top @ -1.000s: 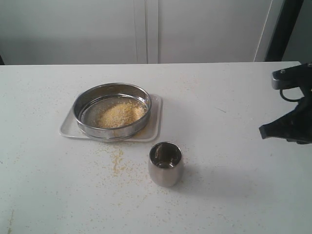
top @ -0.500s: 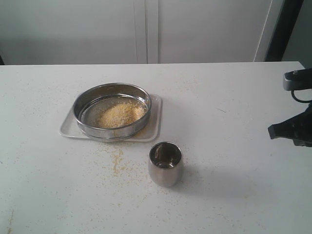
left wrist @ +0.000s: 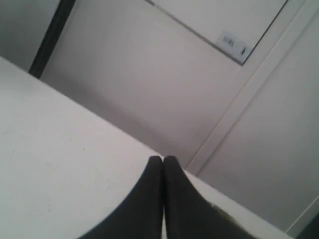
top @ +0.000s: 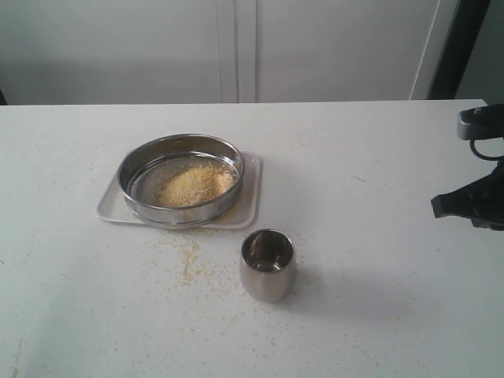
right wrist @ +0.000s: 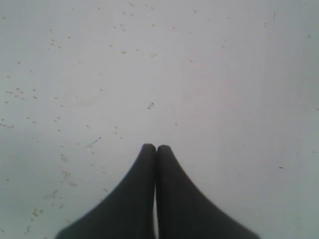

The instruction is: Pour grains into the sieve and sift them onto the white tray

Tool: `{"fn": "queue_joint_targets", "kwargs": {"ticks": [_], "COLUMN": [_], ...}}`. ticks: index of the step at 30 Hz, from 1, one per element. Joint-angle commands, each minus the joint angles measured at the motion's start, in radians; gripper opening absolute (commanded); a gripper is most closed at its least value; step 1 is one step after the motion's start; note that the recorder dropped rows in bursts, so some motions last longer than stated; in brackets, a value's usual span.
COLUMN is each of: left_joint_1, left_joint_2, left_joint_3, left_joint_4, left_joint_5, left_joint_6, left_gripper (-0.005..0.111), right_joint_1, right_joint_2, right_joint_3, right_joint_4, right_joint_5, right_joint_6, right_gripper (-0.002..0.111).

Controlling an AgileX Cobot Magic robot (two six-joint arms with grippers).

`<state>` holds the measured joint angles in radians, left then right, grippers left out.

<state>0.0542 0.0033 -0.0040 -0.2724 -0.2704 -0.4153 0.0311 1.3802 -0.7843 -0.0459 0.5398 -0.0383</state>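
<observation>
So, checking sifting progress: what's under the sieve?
The white tray, its edges showing beside the sieve. Grains lie in the sieve; anything already sifted onto the tray beneath is covered.

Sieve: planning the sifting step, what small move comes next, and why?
Probably open the shut left end effector and reach toward the shiny round steel sieve: golden-yellow grains lie heaped on its mesh, over the flat white tray, apparently unsifted.
</observation>
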Motion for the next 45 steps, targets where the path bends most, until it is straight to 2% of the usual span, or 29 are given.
{"fn": "queue_joint_targets", "kwargs": {"ticks": [1,2,3,5,7,9,10,11,14,15,18,20,22,26,28,30,32,33,34,38,45], "left_joint_1": [0.003,0.003,0.003,0.003,0.003,0.003,0.003,0.003,0.003,0.003,0.001,-0.024,-0.064,-0.143,-0.164,-0.176,-0.190,-0.198,-0.208,-0.226,-0.229], "left_joint_2": [0.039,0.113,0.150,0.334,0.490,0.655,0.753,0.805,1.029,1.112,1.240,1.331,1.435,1.607,1.677,1.749,1.818,1.846,1.888,2.002,2.142], "left_joint_3": [-0.103,-0.164,-0.195,-0.306,-0.421,-0.563,-0.665,-0.713,-0.907,-0.966,-1.076,-1.156,-1.238,-1.416,-1.482,-1.550,-1.617,-1.643,-1.683,-1.792,-1.923], "left_joint_4": [0.016,0.044,0.064,0.112,0.125,0.118,0.096,0.074,-0.122,-0.161,-0.170,-0.166,-0.164,-0.041,-0.012,-0.013,-0.022,-0.018,-0.016,0.001,0.039], "left_joint_5": [0.065,0.147,0.173,0.290,0.404,0.576,0.677,0.726,0.923,0.968,0.981,1.016,1.030,1.087,1.104,1.110,1.110,1.110,1.113,1.145,1.147], "left_joint_6": [-0.002,0.035,0.037,0.090,0.212,0.376,0.466,0.509,0.770,0.802,0.798,0.798,0.798,0.744,0.754,0.764,0.760,0.750,0.737,0.695,0.621], "left_gripper": [0.000,0.000,0.000,0.000,0.000,0.000,0.000,0.000,0.000,0.000,0.000,0.000,0.000,0.004,0.015,0.033,0.057,0.064,0.065,0.054,0.054], "right_joint_1": [-0.007,-0.007,-0.007,-0.007,-0.007,-0.007,-0.007,-0.007,-0.007,-0.007,-0.007,-0.007,-0.007,-0.007,-0.007,-0.007,-0.007,-0.007,-0.007,-0.007,-0.007], "right_joint_2": [-0.003,-0.003,-0.003,-0.003,-0.003,-0.003,-0.003,-0.003,-0.003,-0.003,-0.003,-0.003,-0.003,-0.003,-0.003,-0.003,-0.003,-0.003,-0.003,-0.003,-0.003], "right_joint_3": [-0.005,-0.005,-0.005,-0.005,-0.005,-0.005,-0.005,-0.005,-0.005,-0.005,-0.005,-0.005,-0.005,-0.005,-0.005,-0.005,-0.005,-0.005,-0.005,-0.005,-0.005], "right_joint_4": [-0.002,-0.002,-0.002,-0.002,-0.002,-0.002,-0.002,-0.002,-0.002,-0.002,-0.002,-0.002,-0.002,-0.002,-0.002,-0.002,-0.002,-0.002,-0.002,-0.002,-0.002], "right_joint_5": [-0.012,-0.012,-0.014,-0.016,-0.016,-0.016,-0.016,-0.016,-0.016,-0.016,-0.016,-0.016,-0.018,-0.018,-0.018,-0.018,-0.018,-0.018,-0.018,-0.018,-0.022], "right_joint_6": [-0.011,-0.011,-0.011,-0.011,-0.011,-0.011,-0.011,-0.011,-0.011,-0.011,-0.011,-0.011,-0.011,-0.011,-0.011,-0.011,-0.011,-0.011,-0.011,0.014,0.016], "right_gripper": [0.000,0.000,0.000,0.000,0.000,0.000,0.000,0.000,0.000,0.000,0.000,0.000,0.000,0.000,0.000,0.000,0.000,0.000,0.000,0.000,0.000]}}
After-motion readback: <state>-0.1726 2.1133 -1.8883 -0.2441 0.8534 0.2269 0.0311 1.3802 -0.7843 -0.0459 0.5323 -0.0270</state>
